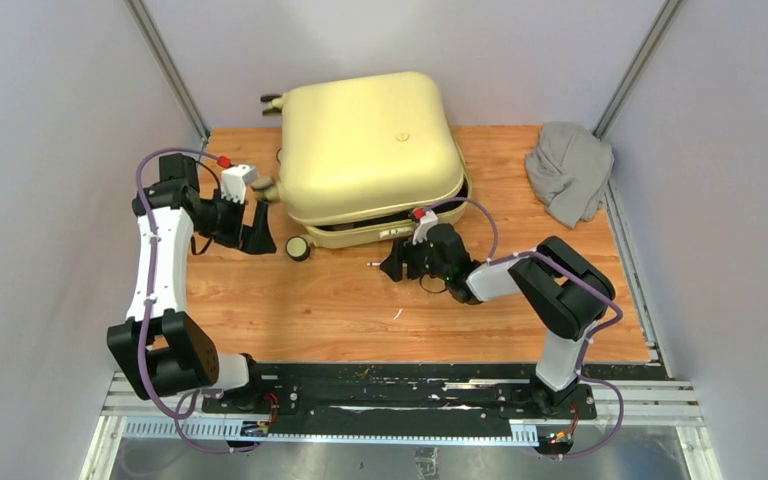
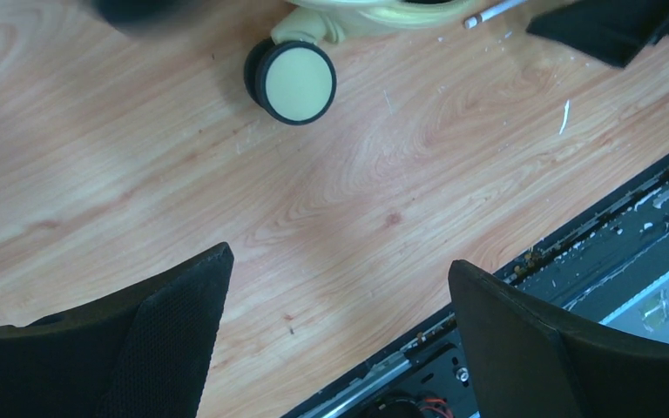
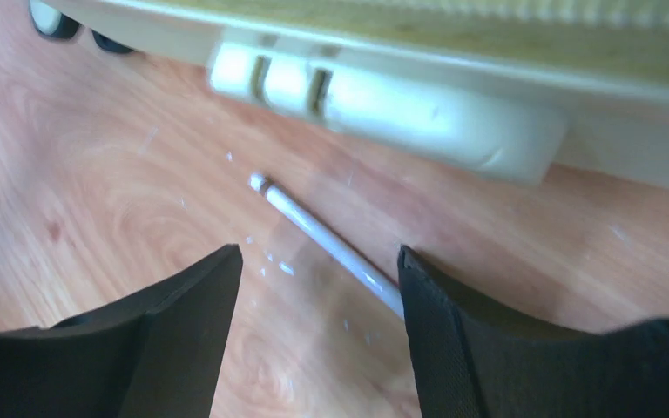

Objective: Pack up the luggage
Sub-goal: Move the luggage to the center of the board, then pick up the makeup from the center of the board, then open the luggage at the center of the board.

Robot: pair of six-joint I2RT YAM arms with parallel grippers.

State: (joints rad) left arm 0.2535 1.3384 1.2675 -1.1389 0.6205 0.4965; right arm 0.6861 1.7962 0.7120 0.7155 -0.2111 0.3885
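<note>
Wood-grain bench (image 1: 340, 310) w/ grey walls on three sides. Luggage (image 1: 370, 150) sits at 12 o'clock on it, lid down but skewed over the lower shell, w/ a dark gap along the near edge. Grey garment (image 1: 568, 170) lies crumpled at 2 o'clock, well apart from the case, so packing looks not done.

L tool (image 2: 340, 259) is at 9 o'clock by the case's near-left corner, jaws wide apart, holding nothing. R tool (image 3: 318, 252) is at 6 o'clock of the case, low over the wood near the side handle (image 3: 383, 104), jaws apart, clamped on nothing. One wheel (image 2: 294, 81) sits just ahead of L tool. Thin white stick (image 3: 331, 244) lies btwn R tool's fingers and runs under or against the right one; can't tell which.

Risks, as I judge them:
- **Lid slip:** the shell is smooth & rounded, so a pinch on the lid lip may slip & the lid falls shut.
- **Case skid:** a sideways push prob. skids the case toward the far wall instead of opening it.
- **Wrong grab:** R tool closing here could grab the stick, not the lid edge, or flick it under the case.
</note>
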